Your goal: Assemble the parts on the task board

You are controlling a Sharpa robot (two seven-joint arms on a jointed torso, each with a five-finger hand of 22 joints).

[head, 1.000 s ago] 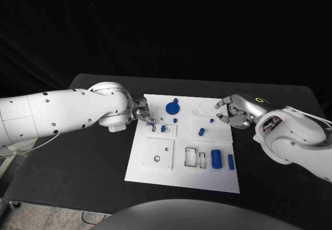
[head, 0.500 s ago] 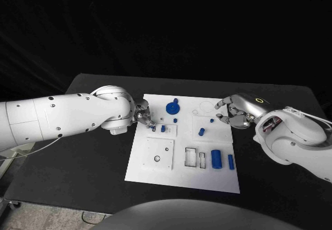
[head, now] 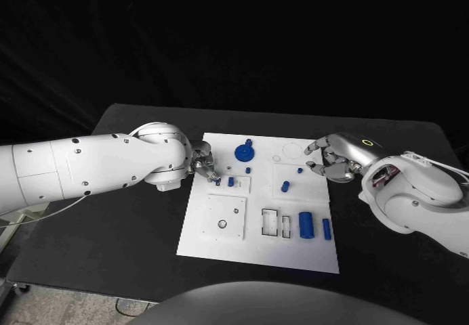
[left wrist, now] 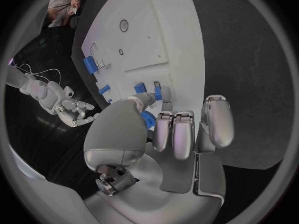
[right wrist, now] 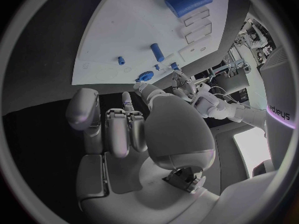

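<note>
On the task board [head: 256,250] you see two blue cylinders [head: 306,224] in its near right part, a blue peg [head: 283,185] mid-board, then the left hand [head: 202,162] pinching a small blue part [left wrist: 148,120] at the far left edge, and the right hand [head: 331,159], fingers curled on nothing, at the far right edge.

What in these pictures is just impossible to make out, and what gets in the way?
- Head view: whether the left hand touches the small blue part by its fingertips; too small to tell.
- Left wrist view: the blue part under that hand, mostly covered by its thumb and fingers.
- Right wrist view: what lies under the right hand; its palm covers it.
</note>
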